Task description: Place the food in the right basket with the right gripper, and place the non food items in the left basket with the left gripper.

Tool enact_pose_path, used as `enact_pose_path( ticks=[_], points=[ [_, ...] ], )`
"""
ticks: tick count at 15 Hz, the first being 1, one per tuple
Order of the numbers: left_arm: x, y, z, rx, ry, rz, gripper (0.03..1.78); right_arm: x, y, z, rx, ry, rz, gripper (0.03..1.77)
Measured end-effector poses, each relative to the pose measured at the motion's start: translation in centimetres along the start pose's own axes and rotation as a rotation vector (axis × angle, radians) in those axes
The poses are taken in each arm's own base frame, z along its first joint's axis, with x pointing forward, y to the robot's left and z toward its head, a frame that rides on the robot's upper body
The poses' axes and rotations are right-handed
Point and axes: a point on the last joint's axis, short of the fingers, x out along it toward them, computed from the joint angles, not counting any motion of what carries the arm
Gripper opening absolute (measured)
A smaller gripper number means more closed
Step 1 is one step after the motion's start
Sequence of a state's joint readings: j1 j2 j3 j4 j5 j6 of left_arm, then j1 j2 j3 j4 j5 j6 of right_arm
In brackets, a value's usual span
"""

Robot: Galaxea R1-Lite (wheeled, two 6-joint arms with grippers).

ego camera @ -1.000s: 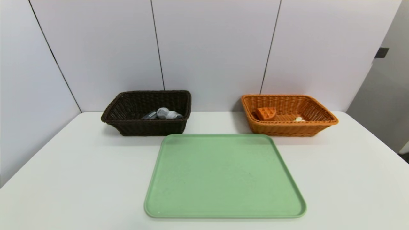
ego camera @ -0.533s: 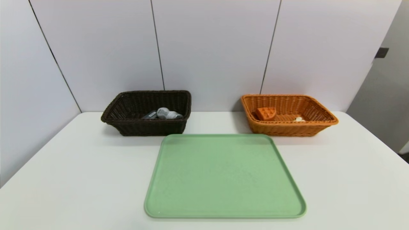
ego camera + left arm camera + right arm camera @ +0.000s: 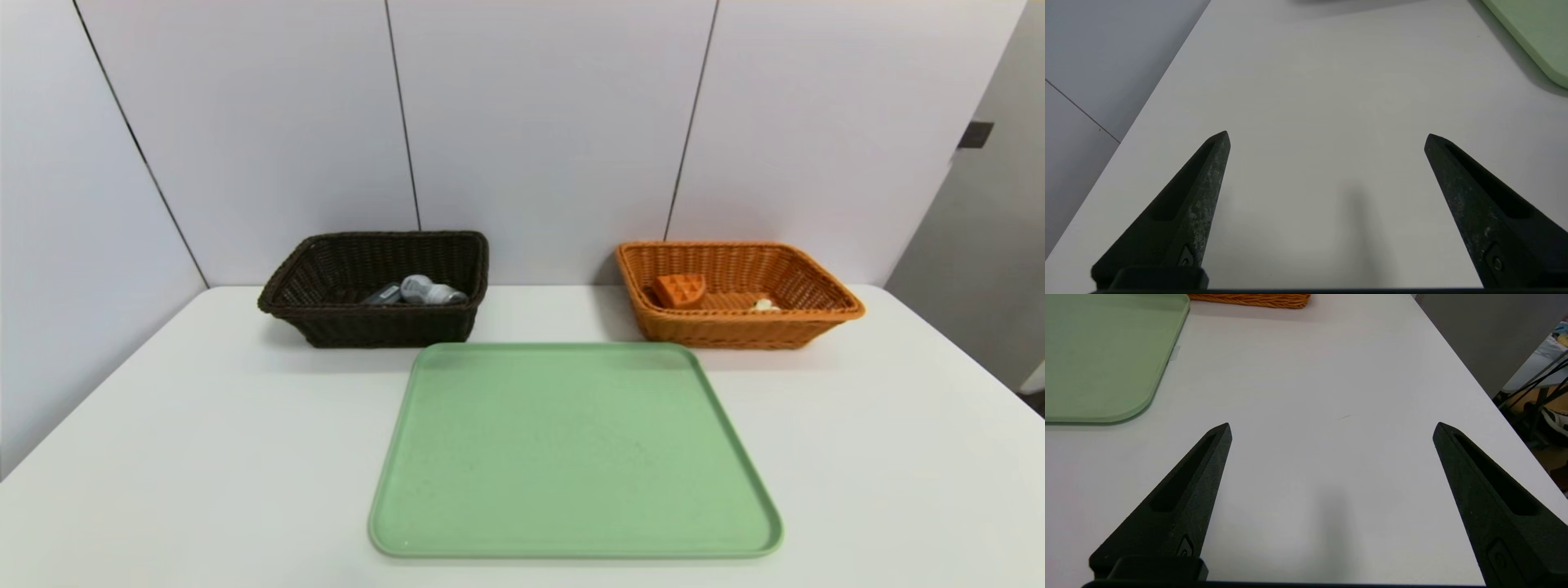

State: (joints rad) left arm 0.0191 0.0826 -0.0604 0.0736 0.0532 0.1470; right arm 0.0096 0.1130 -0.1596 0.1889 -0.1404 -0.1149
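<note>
Left end effector (image 3: 1327, 141): wide open, holding nothing, over desk (image 3: 1310, 102) beside tray (image 3: 1535, 32); right end effector (image 3: 1333, 430): same, basket (image 3: 1257, 299) ahead.

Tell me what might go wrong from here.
The white item sits low behind the orange basket's front rim, so a mis-sort there might go unnoticed. The waffle leans near that basket's side; a bump could shift it. The open right gripper could knock the tray if it swings inward.
</note>
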Motion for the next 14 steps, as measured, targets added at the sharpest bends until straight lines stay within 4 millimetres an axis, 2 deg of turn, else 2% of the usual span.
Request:
enact_pose_path(
  ticks=[3,8,14],
  points=[
    [-0.2,-0.2,-0.5,-0.002,-0.039,-0.067,1.69,0.3,0.1,-0.7,-0.003,-0.078,-0.005,1.7],
    [-0.2,-0.3,-0.9,-0.038,-0.112,-0.095,1.69,0.4,0.7,-2.3,-0.011,-0.116,0.137,1.7],
    [-0.1,-0.3,-1.0,-0.047,-0.11,-0.091,1.69,0.5,0.7,-2.6,0.061,-0.137,0.138,1.7]
  ],
)
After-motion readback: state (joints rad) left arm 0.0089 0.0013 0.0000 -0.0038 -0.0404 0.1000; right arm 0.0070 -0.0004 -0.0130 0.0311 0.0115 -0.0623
